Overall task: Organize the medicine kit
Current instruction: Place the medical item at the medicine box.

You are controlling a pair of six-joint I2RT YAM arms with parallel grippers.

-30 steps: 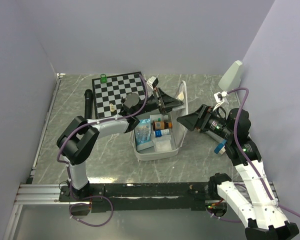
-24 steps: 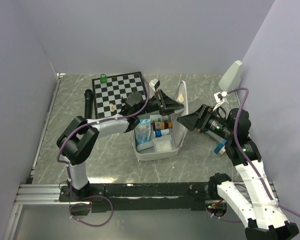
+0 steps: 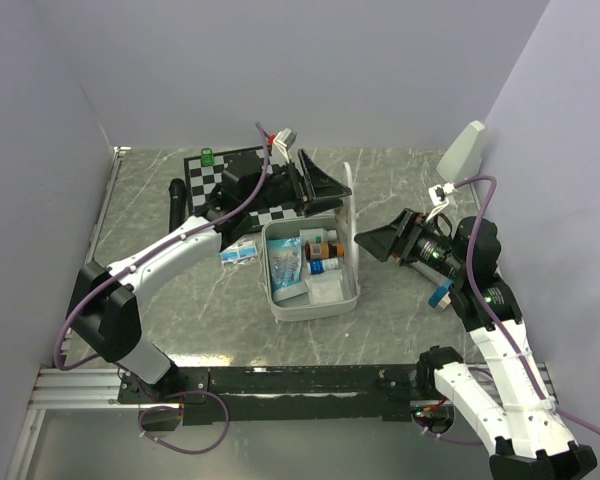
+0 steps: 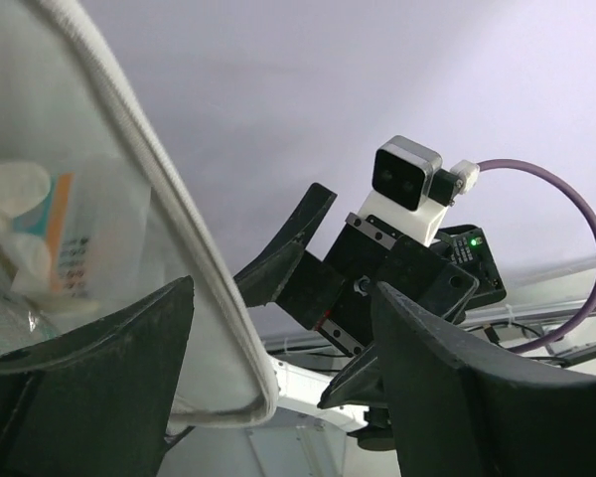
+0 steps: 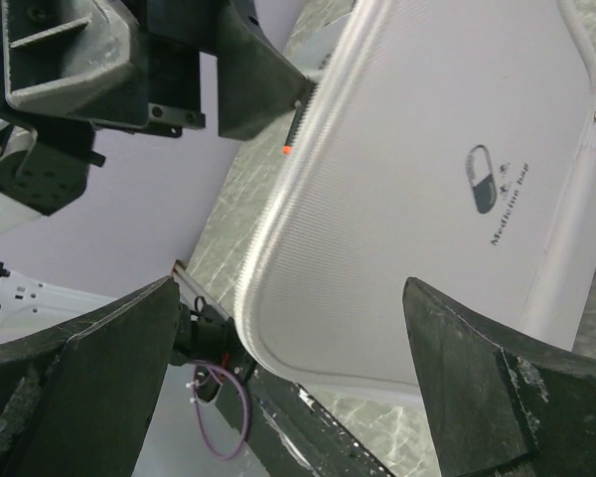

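Observation:
The white medicine kit (image 3: 280, 300) lies open mid-table. Its tray holds a blue pouch (image 3: 288, 262), an amber bottle (image 3: 323, 248) and small white boxes. The lid (image 3: 346, 222) stands nearly upright along the tray's right side. My left gripper (image 3: 330, 193) hangs open over the lid's top edge. In the left wrist view the lid's rim (image 4: 184, 214) runs between the spread fingers of the left gripper (image 4: 283, 298), unclamped. My right gripper (image 3: 375, 240) is open just right of the lid. The right wrist view has the right gripper (image 5: 288, 288) facing the lid's outer face (image 5: 397, 229) with its pill logo (image 5: 482, 179).
A black-and-white chessboard (image 3: 230, 185) lies behind the kit, with a green piece (image 3: 208, 156) at its far corner. A black cylinder (image 3: 177, 207) lies left of the board. A small blue-and-white box (image 3: 238, 252) lies on the table left of the tray.
My left gripper has opened, risen and drawn back toward the chessboard. The lid has swung from leaning out to the right to nearly upright. The right arm has not moved.

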